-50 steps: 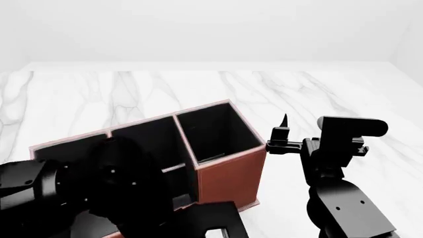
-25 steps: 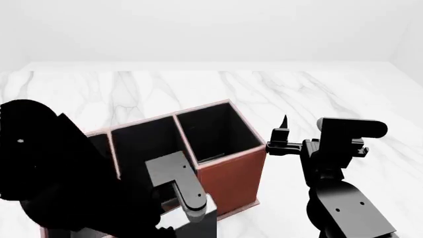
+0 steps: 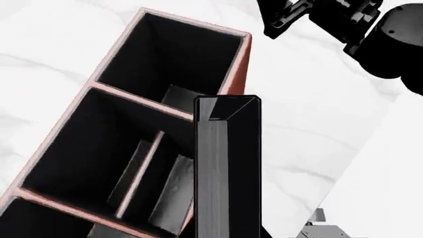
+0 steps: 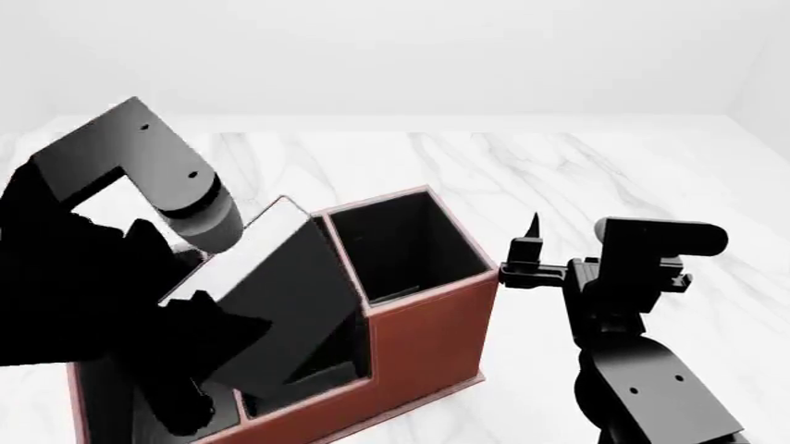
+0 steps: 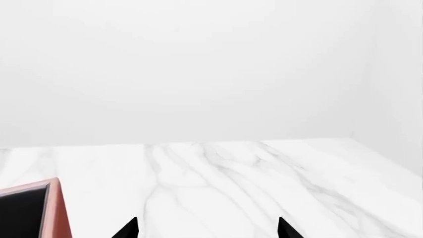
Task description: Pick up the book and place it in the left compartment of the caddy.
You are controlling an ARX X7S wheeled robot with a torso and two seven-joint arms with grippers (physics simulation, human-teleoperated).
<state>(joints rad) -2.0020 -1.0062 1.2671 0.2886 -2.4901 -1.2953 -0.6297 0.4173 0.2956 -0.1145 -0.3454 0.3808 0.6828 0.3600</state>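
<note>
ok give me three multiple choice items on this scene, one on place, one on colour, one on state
1. Where is the book?
A. flat on the table
B. tilted above the caddy, at the left arm
C. by the right gripper

2. What colour is the caddy's outer wall?
A. reddish-brown
B. blue
C. white

3. How is the right gripper?
A. shut on the book
B. shut on a mug
C. open, empty

Answers:
1 B, it leans over the caddy's slots.
2 A, the front wall shows reddish-brown.
3 C, its fingertips stand apart with nothing between.
</note>
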